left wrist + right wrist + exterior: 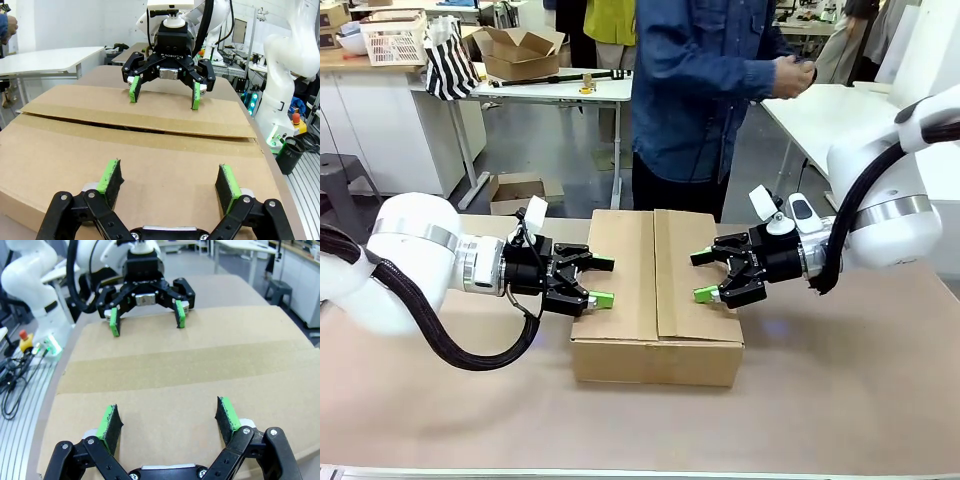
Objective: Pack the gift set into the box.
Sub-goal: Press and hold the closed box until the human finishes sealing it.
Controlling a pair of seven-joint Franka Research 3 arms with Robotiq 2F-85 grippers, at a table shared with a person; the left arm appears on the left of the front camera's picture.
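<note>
- Two grippers face each other across the box: the left gripper (603,281) has its fingers spread apart and holds nothing, hovering at the left edge of the lid; the right gripper (703,275) is likewise spread and empty at the right edge.
- Both sets of green pads (112,176) sit low over the cardboard, so a small downward slip could press a flap in or scrape the surface.
- The box (657,300) stands on the bench (840,400) between the arms, with its flaps folded down flat.
- The right flap (140,107) overlaps the left flap (135,170) with a dark gap showing along the seam in the left wrist view; the flaps are not taped, as far as I can see, so they may spring up once released.
- Judging from the closed lid, the gift set is probably inside already; it is not visible in any view, so this cannot be confirmed.
- If the grippers press unevenly, the box could slide or twist on the smooth bench.
- With the arms aimed at each other, any inward push risks a fingertip collision over the seam.
- The person (705,90) stands just behind the box, hands held together at chest height; reaching in while the arms move could cause contact.
</note>
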